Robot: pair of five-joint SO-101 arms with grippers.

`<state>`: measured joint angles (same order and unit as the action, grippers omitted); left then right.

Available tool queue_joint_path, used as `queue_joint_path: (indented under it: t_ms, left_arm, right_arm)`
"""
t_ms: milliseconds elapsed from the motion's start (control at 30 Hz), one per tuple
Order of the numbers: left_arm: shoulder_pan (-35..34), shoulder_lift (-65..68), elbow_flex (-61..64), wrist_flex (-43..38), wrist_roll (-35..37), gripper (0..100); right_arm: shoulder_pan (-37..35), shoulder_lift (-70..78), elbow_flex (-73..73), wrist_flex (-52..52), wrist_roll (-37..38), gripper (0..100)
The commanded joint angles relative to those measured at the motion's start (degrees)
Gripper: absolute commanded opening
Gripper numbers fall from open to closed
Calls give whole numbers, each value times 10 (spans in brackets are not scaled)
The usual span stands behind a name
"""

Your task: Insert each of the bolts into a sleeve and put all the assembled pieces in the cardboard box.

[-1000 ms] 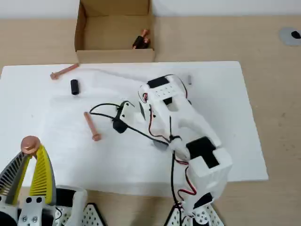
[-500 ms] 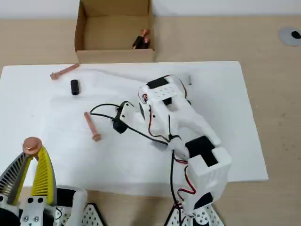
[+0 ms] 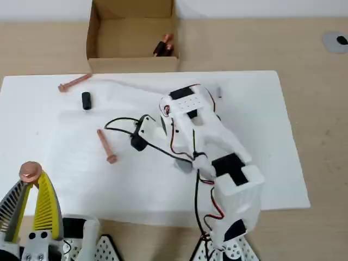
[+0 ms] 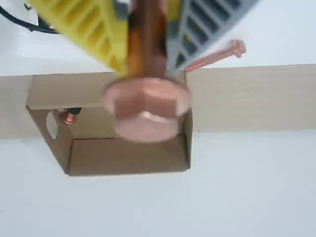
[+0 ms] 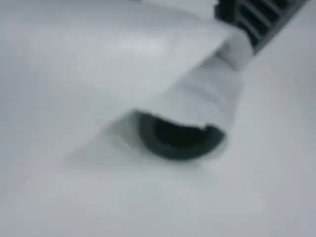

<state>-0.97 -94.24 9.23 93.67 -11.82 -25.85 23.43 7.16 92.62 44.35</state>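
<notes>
left hand [image 3: 31, 179] gripping bolt [image 3: 30, 170] head-up, well short of cardboard box [image 3: 93, 38] | right hand [image 3: 139, 136] by sleeve [image 5: 177, 136], grip unclear | risk: bolt tilting in grip, jamming at sleeve mouth

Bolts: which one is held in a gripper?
The bolt clamped in the left gripper; the other two loose bolts lie flat on the white mat.

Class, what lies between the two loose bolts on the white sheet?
High view: a black sleeve, between the far bolt and the near bolt.
</notes>
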Motion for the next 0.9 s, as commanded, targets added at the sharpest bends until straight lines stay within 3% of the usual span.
queue_joint_path:
  t_ms: [0,200,500,867]
  left_arm:
    - [-7,16,-23,-3,-5,48]
    - [-7,16,-23,-3,-6,49]
    - [-7,42,-38,-4,-29,47]
    - [-4,111,-98,-4,-26,46]
  right_arm:
    - [25,7,-102,33,-8,10]
    - [88,7,-290,99,-17,10]
    - [146,-21,-349,99,-40,10]
    - [240,-124,-528,98,-44,12]
